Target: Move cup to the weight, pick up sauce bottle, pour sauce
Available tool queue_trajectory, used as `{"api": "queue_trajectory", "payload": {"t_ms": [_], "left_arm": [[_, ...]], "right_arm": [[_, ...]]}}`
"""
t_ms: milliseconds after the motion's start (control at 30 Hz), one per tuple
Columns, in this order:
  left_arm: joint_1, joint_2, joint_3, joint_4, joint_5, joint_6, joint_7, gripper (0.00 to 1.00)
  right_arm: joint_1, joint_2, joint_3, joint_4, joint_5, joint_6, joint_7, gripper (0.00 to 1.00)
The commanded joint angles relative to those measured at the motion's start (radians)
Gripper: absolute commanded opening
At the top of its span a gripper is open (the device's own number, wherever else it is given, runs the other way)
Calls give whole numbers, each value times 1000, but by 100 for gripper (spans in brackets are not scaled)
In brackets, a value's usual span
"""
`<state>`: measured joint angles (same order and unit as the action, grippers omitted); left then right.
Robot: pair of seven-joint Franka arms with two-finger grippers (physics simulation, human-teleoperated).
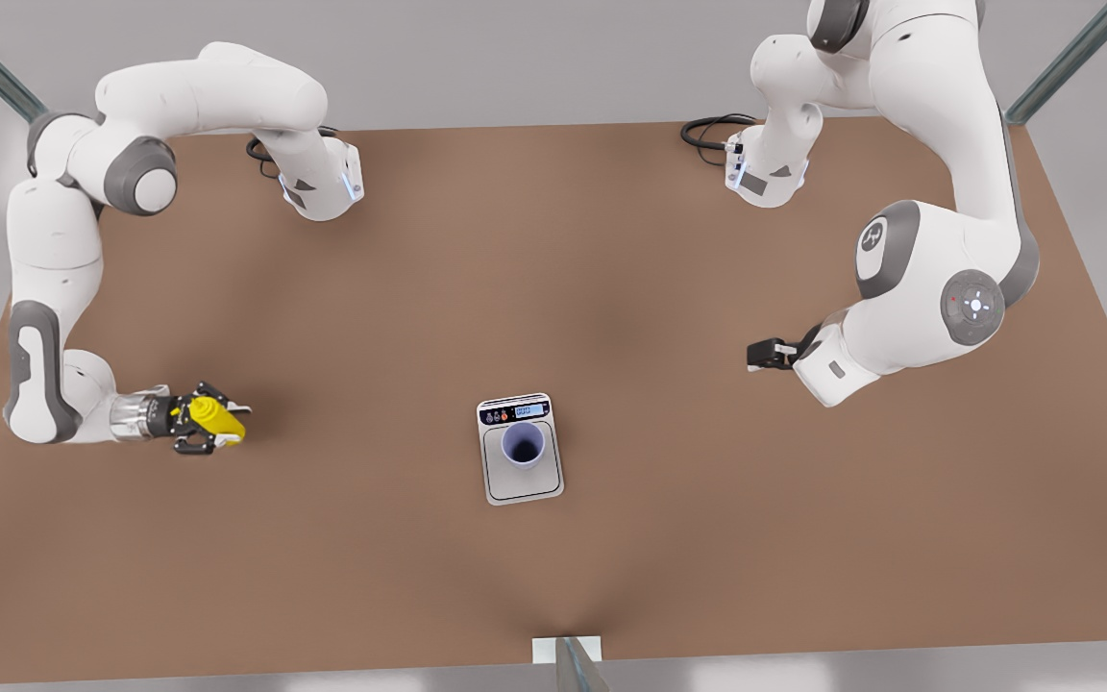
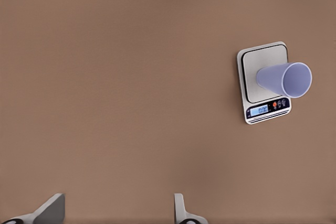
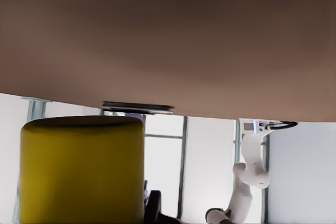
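Already the cup [image 1: 523, 444] stands upright on the weight [image 1: 520, 449] at lower centre of the front view, well apart from both arms. At the lower left of that frame the right gripper [image 1: 210, 421] is clamped on the sauce bottle [image 1: 216, 420], held roughly upright just above the bench [image 1: 553, 288]. At mid right, the left gripper [image 1: 755, 355] waits; I cannot tell its spread from there.

From the left wrist view, two fingers [image 2: 51, 208] stand apart at the bottom edge, holding nothing; the cup [image 2: 283, 79] and weight [image 2: 264, 82] sit at the right.

From the right wrist view, the sauce bottle [image 3: 81, 169] fills the lower left. It looks light, smooth and squeezable, so a firm mid-body hold seems wise.
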<state>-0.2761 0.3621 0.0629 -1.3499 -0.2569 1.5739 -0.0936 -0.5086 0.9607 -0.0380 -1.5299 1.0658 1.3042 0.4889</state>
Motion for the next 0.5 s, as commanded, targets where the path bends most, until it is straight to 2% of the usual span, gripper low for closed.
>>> {"api": "queue_trajectory", "payload": {"t_ms": [0, 33, 67, 133, 467], "left_arm": [[0, 0, 0, 0, -2, 0, 0, 100], [0, 0, 0, 0, -2, 0, 0, 100], [0, 0, 0, 0, -2, 0, 0, 100], [0, 0, 0, 0, -2, 0, 0, 100], [0, 1, 0, 0, -4, 0, -2, 100]], "right_arm": [[1, -2, -2, -6, 59, 26, 17, 21], [1, 0, -2, -6, 56, 26, 17, 21], [1, -2, -2, -3, 54, 26, 30, 35], [4, -2, -2, -1, 54, 26, 40, 100], [1, -2, -2, -4, 34, 26, 19, 100]]}}
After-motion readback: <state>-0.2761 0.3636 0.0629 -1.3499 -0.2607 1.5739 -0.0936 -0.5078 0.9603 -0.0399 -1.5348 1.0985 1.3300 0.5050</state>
